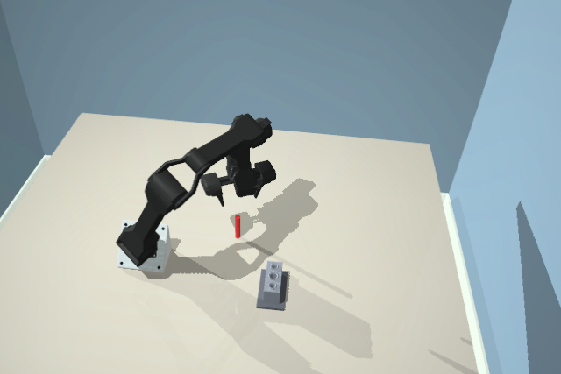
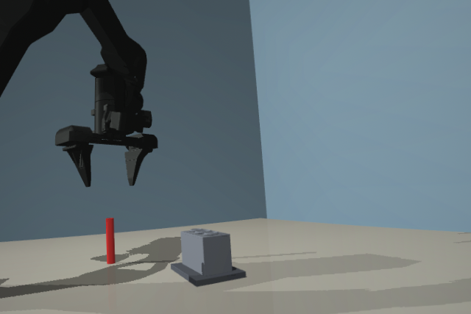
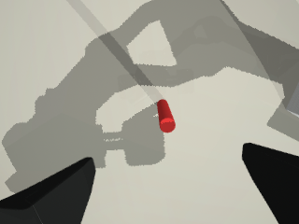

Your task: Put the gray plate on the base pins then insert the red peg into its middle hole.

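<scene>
One pale bench [image 1: 362, 207] carries everything, its surface crossed by long shadows of the arm. Above it the black arm [image 1: 181, 179] rises from a light mounting block [image 1: 158, 257] near the bench's left side and bends over at the elbow so that the wrist points straight down. At its tip the end effector [image 2: 109, 184] hangs well above the bench with its two tapered fingers [image 2: 82, 164] spread wide, and nothing sits between them. In the wrist view the end effector [image 3: 164, 171] shows only as two dark finger shapes at the lower corners, with the red peg, bench and shadow in the gap.

To the right of the arm's tip, nearer the front of the bench, stands the dark base [image 2: 213, 276], a flat slab. On it sits the gray plate [image 2: 207, 251], which looks like a thick block; its top face lies level and shows three round holes in a row in the top view, the gray plate [image 1: 273, 277] lined up along the base [image 1: 272, 304]. The pins themselves are hidden.

Smallest is the red peg [image 2: 110, 240], standing upright on the bench by itself, apart from the base and almost directly below the open fingers. The wrist view shows the red peg [image 3: 164, 116] end-on, between and beyond the two fingers.
</scene>
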Robot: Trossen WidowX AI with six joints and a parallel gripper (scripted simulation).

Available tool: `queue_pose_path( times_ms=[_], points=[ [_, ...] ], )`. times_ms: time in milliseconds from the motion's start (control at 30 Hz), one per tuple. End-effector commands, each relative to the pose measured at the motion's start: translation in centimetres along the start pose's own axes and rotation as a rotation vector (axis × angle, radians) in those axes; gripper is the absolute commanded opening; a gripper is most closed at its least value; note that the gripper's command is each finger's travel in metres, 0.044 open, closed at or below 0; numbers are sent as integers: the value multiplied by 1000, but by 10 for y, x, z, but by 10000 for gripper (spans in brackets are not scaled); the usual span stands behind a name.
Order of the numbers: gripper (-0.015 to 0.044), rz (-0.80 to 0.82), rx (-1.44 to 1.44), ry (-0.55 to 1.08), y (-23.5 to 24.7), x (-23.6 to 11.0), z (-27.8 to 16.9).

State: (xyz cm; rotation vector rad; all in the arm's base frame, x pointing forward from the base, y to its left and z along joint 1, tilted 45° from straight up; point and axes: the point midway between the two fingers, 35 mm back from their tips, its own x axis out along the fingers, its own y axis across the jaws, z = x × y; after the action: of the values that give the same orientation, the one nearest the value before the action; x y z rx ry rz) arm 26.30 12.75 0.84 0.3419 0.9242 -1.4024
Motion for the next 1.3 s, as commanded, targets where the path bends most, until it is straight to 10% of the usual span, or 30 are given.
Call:
queue_pose_path(
  times_ms=[0,1267],
  points=[
    [440,-6,20,-1,-2,4,-3],
    [440,-6,21,-3,-3,79,-1]
  ],
)
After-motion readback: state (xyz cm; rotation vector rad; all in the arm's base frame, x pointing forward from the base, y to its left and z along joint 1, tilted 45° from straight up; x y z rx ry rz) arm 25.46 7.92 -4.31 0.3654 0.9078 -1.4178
